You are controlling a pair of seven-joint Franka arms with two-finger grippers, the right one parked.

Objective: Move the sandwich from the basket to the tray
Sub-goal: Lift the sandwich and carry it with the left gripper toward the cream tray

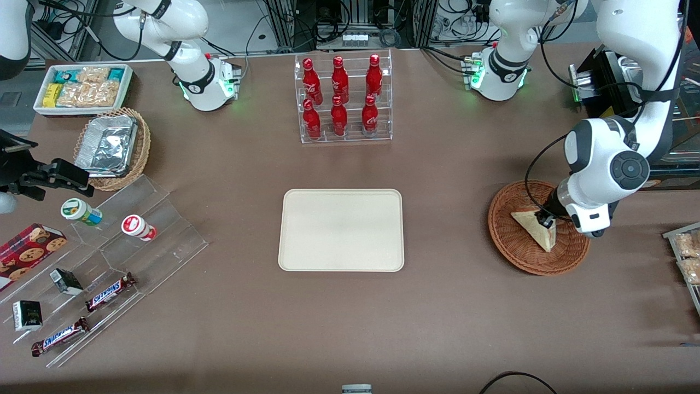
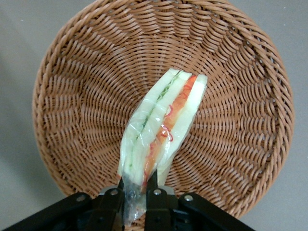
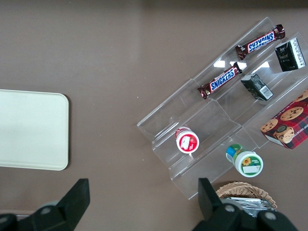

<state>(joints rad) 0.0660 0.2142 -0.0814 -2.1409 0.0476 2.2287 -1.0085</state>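
Sandwich (image 2: pixel 163 125) count: one — a plastic-wrapped wedge inside the single reddish-brown basket (image 1: pixel 514 249), standing on edge. Long axis running from the claw (image 2: pixel 137 190) up across the basket floor, red and green filling facing the wrist camera. Claw clenched on the sandwich's wrapped end, down within the basket rim. One tray (image 1: pixel 341 230) on the worktop (image 1: pixel 448 328), well apart from the basket toward the parked arm's end, bare. Six red bottles (image 1: pixel 340 96) in a clear rack, farther from the front camera than the tray. Two Snickers bars (image 1: pixel 109 291) on the acrylic steps.
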